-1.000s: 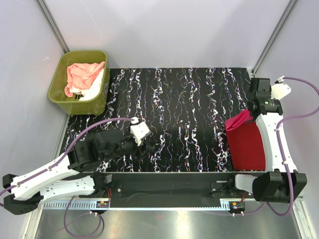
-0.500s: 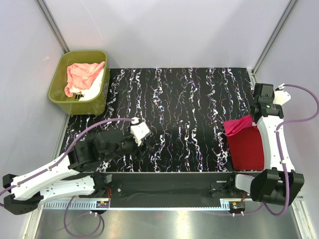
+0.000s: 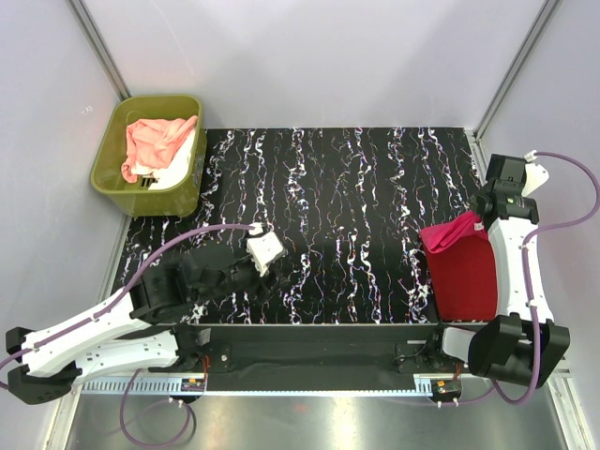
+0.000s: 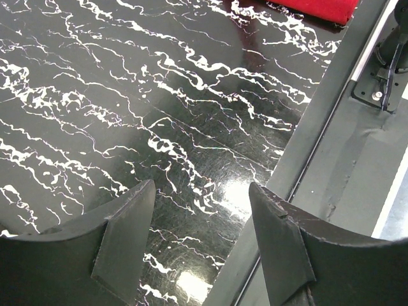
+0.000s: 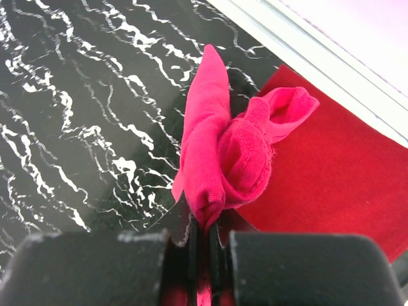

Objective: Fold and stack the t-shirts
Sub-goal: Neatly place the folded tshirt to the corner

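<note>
4 t-shirts entered, 1 of each colour.

Item 1, hot pink t-shirt (image 5: 217,159): bunched into a loose knot and pinched at 1 gathered fold by the right gripper (image 5: 201,223), jaws almost together on the cloth. Sat at 3 o'clock on the table (image 3: 347,187), over the far edge of item 2; contact with it not determinable.

Item 2, dark red t-shirt (image 3: 464,281): lay folded flat as a neat rectangle at 4 o'clock, close to the right edge.

Items 3 and 4, peach-pink t-shirt (image 3: 155,141) and white t-shirt (image 3: 183,167): heaped unfolded and touching, peach-pink uppermost, inside 1 olive-green tub (image 3: 178,202) at 10 o'clock, just off the table's far-left corner.

Tooling: 2 grippers. Left gripper (image 4: 201,191) stood with jaws partly open and nothing between them, well above bare tabletop at 7 o'clock.

Handling, as judged: light, limp and not fragile. No stiffness to keep a fold unaided, and sure to sag and ball up under a single pinch. Probably slid easily on the glossy top. Best taken at hem corners or shoulder seams, at 2 points well apart, so that the cloth spread flat. Present central pinch on item 1 judged poor for folding; fresh holds at the edges recommended.

Tally: 1 folded, 1 in hand, 2 waiting in the tub.
</note>
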You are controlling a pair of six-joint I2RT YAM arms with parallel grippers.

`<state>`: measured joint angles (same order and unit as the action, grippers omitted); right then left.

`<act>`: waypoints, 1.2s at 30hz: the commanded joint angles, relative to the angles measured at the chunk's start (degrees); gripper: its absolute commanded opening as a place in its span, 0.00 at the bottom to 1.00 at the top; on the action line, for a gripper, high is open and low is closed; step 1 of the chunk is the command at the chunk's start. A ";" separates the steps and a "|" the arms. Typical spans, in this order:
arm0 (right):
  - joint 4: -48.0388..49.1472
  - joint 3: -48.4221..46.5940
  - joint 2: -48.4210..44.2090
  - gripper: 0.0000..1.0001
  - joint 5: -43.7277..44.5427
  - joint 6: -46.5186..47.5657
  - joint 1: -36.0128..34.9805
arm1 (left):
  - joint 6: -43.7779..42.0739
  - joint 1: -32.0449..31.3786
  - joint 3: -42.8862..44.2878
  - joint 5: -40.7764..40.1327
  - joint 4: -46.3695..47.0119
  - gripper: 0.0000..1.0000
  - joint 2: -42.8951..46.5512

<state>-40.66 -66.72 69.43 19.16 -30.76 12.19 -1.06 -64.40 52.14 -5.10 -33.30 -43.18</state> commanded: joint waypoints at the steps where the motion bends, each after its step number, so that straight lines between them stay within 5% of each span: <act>1: 4.80 -1.48 0.44 0.00 -3.68 3.17 0.56 | -0.61 0.24 -0.02 -0.17 2.27 0.66 0.46; 36: 7.71 -0.34 0.45 0.00 -10.89 12.05 3.28 | -0.96 0.15 -0.72 -0.79 2.45 0.68 0.20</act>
<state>-35.77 -66.39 70.22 9.28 -19.68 14.50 -1.52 -64.40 51.48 -5.17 -33.15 -43.24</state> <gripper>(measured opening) 0.047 0.678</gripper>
